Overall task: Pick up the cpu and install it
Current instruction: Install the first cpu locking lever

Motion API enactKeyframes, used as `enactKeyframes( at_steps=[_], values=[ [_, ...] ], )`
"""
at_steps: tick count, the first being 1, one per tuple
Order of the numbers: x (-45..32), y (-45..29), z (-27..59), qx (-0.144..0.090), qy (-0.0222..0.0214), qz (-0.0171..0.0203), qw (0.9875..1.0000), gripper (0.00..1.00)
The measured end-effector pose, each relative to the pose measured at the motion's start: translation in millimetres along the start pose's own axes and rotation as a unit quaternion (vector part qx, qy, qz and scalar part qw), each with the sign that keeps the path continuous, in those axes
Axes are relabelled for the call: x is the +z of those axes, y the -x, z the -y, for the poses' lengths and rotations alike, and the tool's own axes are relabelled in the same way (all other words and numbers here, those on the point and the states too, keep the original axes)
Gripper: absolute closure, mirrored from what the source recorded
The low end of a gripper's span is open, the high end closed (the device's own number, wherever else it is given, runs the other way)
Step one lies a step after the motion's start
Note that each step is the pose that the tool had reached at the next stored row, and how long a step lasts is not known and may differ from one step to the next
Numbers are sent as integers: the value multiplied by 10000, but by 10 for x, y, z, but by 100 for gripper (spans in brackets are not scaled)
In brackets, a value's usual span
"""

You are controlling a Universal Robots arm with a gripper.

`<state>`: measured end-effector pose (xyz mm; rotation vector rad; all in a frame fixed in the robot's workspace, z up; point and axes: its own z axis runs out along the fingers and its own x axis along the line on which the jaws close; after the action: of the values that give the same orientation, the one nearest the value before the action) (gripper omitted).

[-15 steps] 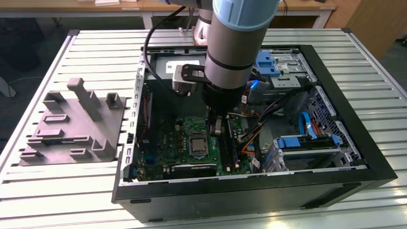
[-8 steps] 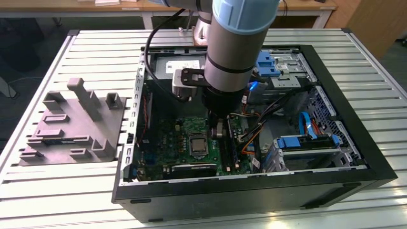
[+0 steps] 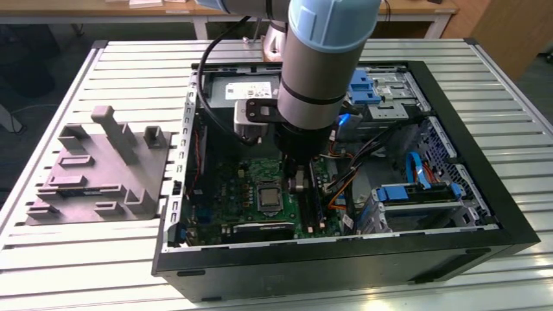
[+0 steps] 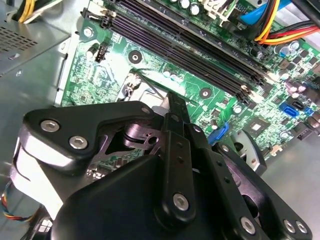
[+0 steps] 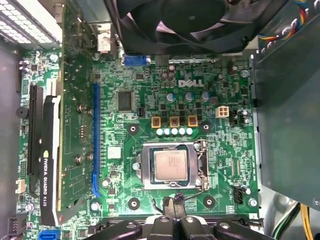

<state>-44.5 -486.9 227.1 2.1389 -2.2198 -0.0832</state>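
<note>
Cpu (image 5: 170, 166) sits flat in the green motherboard's (image 5: 125, 150) metal-framed socket. Arm reaches straight down into the open case (image 3: 484, 214); end effector (image 5: 174, 207) hovers beside the socket, fingers pinched together, holding nothing.

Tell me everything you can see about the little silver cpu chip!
The cpu is a small, flat square with a pale silvery metal top. It lies level inside the metal-framed socket on the green motherboard, in the first wrist view. The gripper hovers just beside the socket, not touching the chip.
</note>
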Motion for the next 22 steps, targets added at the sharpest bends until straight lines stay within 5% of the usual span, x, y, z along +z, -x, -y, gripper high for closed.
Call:
enactKeyframes(
  at_steps=[22],
  values=[
    [41,-53,5,-160,-1,-13,9999,89]
  ],
)
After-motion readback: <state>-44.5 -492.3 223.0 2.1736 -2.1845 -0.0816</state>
